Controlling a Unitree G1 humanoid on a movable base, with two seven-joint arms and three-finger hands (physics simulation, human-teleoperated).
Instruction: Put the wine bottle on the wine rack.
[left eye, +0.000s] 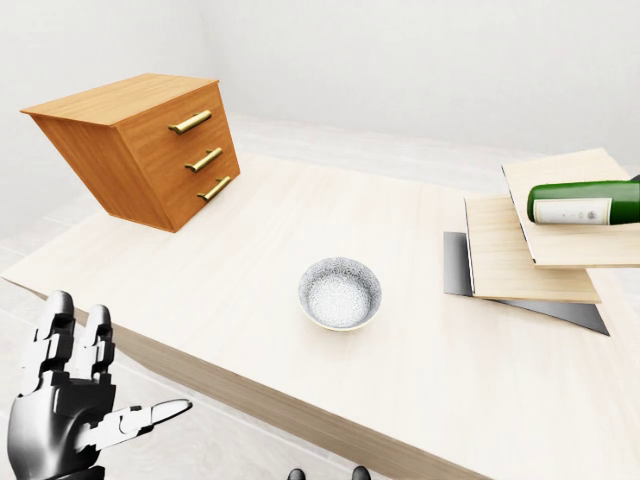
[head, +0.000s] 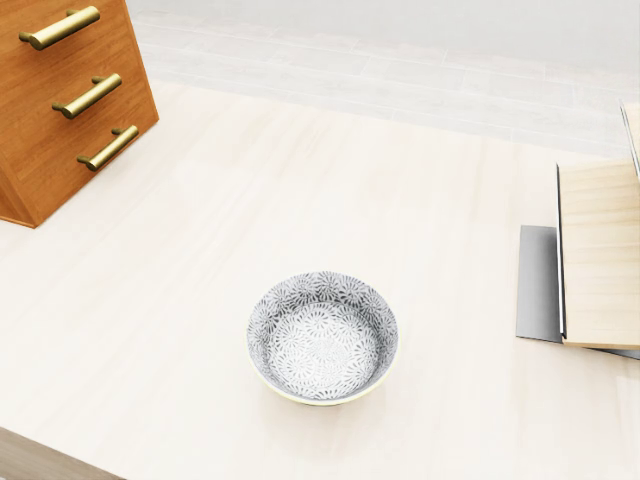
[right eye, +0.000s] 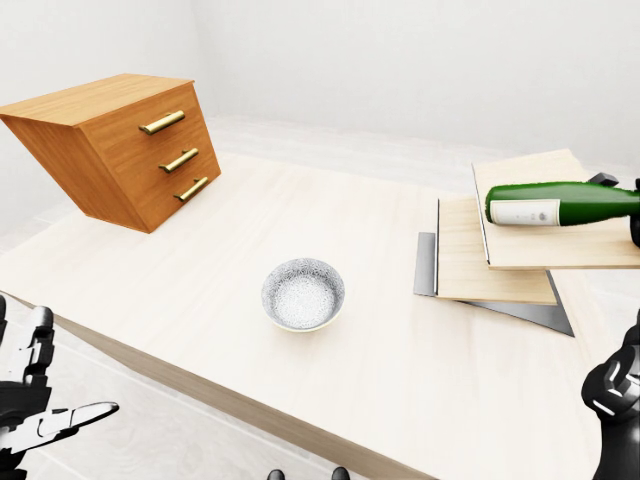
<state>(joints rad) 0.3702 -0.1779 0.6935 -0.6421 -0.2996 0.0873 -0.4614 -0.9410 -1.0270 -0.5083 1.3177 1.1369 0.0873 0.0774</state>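
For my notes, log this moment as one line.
wine bottle: lying on wine rack | left hand: open, off table | right hand: unclear

wine bottle (right eye: 560, 203): green, white label | lying on side | atop wine rack (right eye: 500, 262), stepped wooden boards

The wine bottle (right eye: 565, 203) runs off the right-eye view's 3 o'clock edge, its neck end cut away beside a dark shape too cropped to identify. At 4 o'clock the right hand (right eye: 618, 410) shows only partly, fingers out of frame. In the head view, the drawer chest (head: 62, 95) is clipped at 10 o'clock.
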